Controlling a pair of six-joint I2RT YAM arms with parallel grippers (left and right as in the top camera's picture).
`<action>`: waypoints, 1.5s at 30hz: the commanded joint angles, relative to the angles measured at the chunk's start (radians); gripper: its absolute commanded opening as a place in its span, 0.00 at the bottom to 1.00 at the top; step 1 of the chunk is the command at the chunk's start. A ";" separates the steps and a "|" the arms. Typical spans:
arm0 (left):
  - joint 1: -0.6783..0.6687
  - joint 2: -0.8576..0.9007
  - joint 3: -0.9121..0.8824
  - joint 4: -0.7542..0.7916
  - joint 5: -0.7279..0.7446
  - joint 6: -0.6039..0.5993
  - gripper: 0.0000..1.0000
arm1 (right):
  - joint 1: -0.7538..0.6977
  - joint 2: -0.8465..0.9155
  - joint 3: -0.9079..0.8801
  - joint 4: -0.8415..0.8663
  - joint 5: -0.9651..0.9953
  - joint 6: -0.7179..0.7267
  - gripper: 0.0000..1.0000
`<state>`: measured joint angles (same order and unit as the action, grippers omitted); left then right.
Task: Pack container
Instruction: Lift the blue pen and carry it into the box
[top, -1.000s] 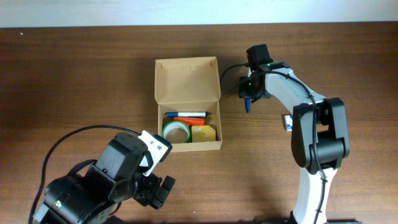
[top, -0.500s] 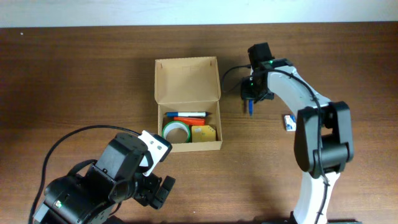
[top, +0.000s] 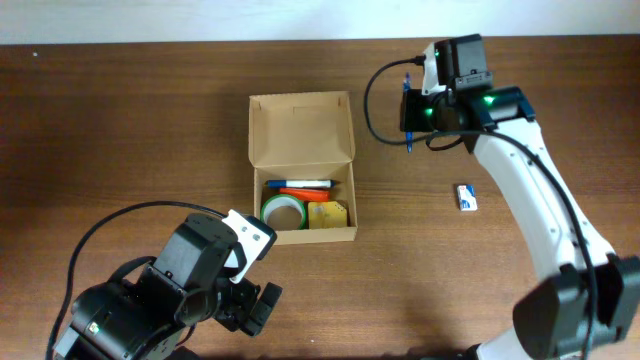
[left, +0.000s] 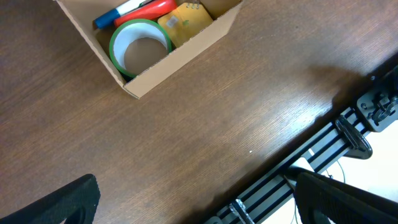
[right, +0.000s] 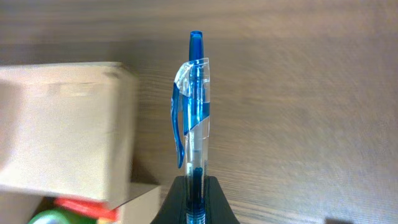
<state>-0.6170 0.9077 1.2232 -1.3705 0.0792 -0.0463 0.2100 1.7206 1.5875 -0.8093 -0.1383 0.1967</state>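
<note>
The tan cardboard container (top: 301, 186) sits open at the table's middle, its flap lid (top: 300, 128) folded back. Inside lie a green tape roll (top: 282, 211), a blue marker, an orange-red pen and a yellow item. My right gripper (top: 409, 112) is shut on a blue clear pen (right: 194, 118), held above the table to the right of the lid. In the right wrist view the box (right: 65, 130) is at the left. My left gripper (left: 199, 205) is open and empty near the table's front edge; the box (left: 180, 50) and tape roll (left: 140, 50) lie ahead of it.
A small white and blue eraser-like item (top: 466, 197) lies on the table at the right. The table's front edge and metal rails (left: 323, 162) show in the left wrist view. Cables run from both arms.
My right gripper has lifted the blue pen off the table and moved up and slightly right. The left arm has not moved.
</note>
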 joint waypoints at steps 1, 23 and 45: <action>-0.002 -0.004 0.016 0.000 0.011 -0.006 1.00 | 0.051 -0.041 0.018 -0.006 -0.115 -0.140 0.04; -0.002 -0.004 0.016 0.000 0.011 -0.006 1.00 | 0.400 0.083 0.017 -0.077 -0.175 -1.048 0.04; -0.002 -0.004 0.016 0.000 0.011 -0.006 1.00 | 0.401 0.278 0.017 0.006 -0.111 -1.173 0.04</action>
<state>-0.6170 0.9077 1.2232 -1.3705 0.0792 -0.0463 0.6052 1.9816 1.5879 -0.8143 -0.2569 -0.9676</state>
